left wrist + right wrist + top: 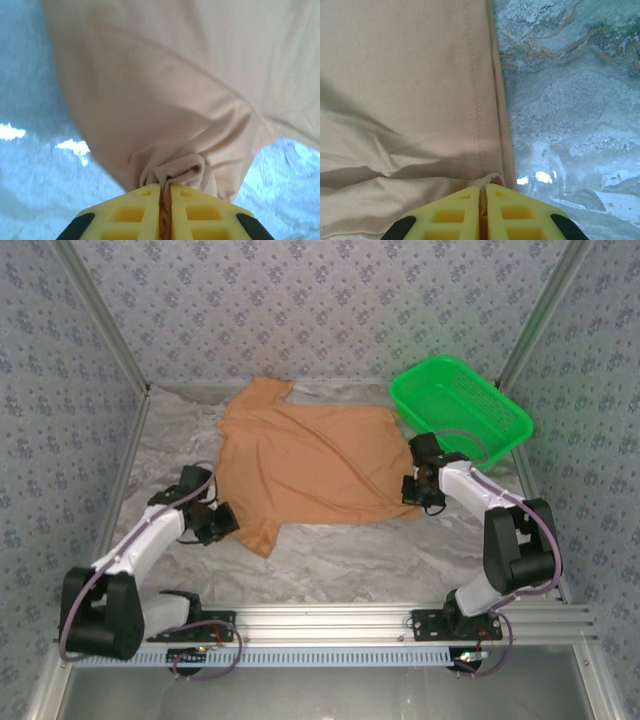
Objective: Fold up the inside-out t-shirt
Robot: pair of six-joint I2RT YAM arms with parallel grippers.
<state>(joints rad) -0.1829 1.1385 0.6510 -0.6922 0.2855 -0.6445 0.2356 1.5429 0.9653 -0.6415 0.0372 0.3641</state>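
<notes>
Pinching bunched t-shirt (310,460) cloth with the left gripper (230,520) at lower left, clamping its hem with the right gripper (410,490) mid-right.

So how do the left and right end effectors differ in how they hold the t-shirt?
The left end effector pinches a bunched wad of the t-shirt at its near-left corner; the right end effector pinches a flat stitched hem on its right side. Cloth ahead of the left one is gathered into folds; ahead of the right one it lies smooth. Both are shut on the t-shirt.
</notes>
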